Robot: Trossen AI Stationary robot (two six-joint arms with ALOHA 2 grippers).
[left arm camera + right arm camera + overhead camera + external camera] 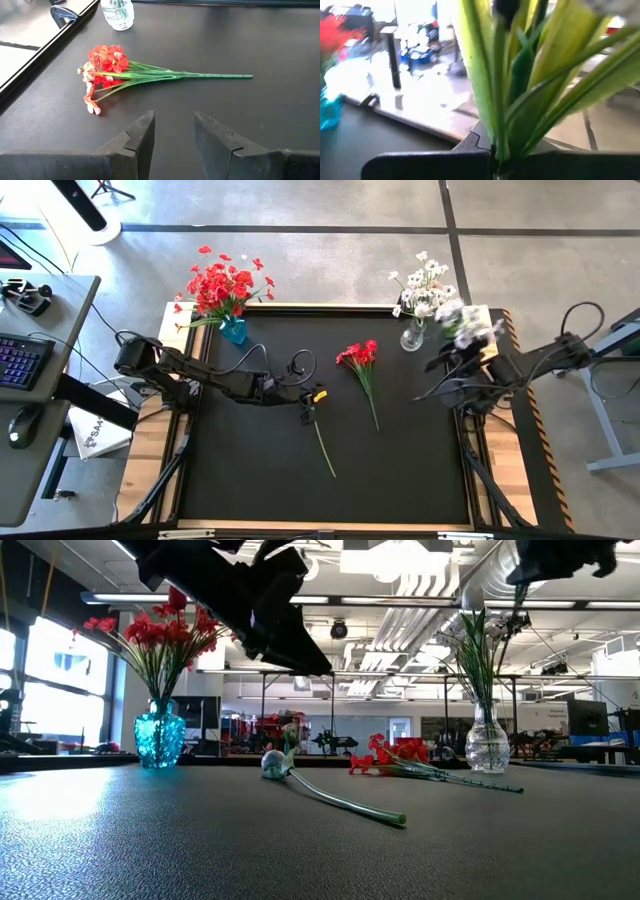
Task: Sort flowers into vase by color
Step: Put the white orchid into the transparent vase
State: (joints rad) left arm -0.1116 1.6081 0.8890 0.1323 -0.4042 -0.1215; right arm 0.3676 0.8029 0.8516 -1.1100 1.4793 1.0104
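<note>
- While the left gripper sits left of centre in the high view, its fingers stand partly apart with nothing between them.
- A single stem lies on the black mat right at that gripper, running from it toward the lower right of the high view; its bloom end is under the gripper and looks pale in the low view.
- A red bunch lies flat just right of the left gripper, near the mat's centre, blooms toward the top of the frame; in the left wrist view it lies ahead of the fingers, apart from them.
- At the right edge of the high view, the right gripper is clamped on a white bunch, whose green stalks rise from between its fingers in the right wrist view.
- That held bunch hangs just right of the clear vase, which already holds white flowers.
- At upper left, the blue vase holds red flowers, well apart from both grippers.
</note>
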